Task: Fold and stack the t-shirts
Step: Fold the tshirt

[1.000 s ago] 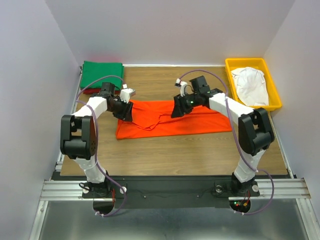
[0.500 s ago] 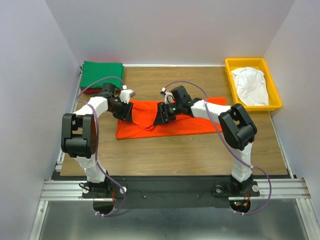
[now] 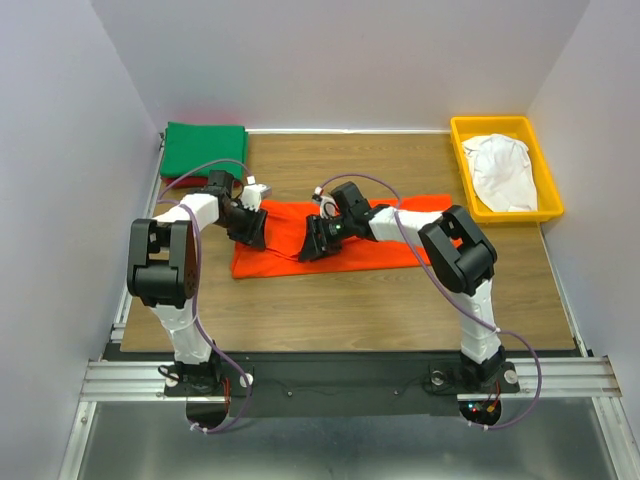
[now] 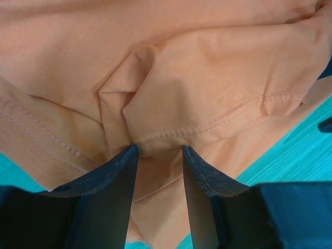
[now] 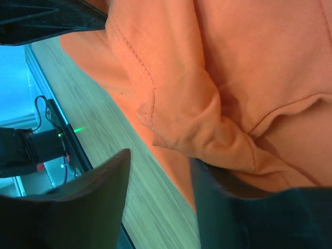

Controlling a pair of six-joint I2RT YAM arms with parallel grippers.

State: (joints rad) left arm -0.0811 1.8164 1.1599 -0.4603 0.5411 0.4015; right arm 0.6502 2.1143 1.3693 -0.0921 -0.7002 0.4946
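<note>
The bright orange t-shirt (image 3: 370,252) lies spread across the middle of the table. My left gripper (image 3: 250,230) sits at its left edge, and in the left wrist view (image 4: 157,148) its jaws are open around a puckered fold of the orange cloth (image 4: 207,78). My right gripper (image 3: 310,245) is over the shirt's left half, close to the left gripper. In the right wrist view (image 5: 162,158) its jaws stand apart, with a bunched hem of the orange cloth (image 5: 259,52) lying over one finger. A folded green t-shirt (image 3: 205,148) lies at the back left on a sliver of dark red cloth (image 3: 183,183).
A yellow tray (image 3: 505,123) at the back right holds the crumpled white t-shirt (image 3: 500,170). Grey walls close in the table at the back and on both sides. Bare wood shows in front of the orange shirt.
My right gripper has moved left and nearer across the orange shirt, towards the left gripper. The left gripper has stayed at the shirt's left edge.
</note>
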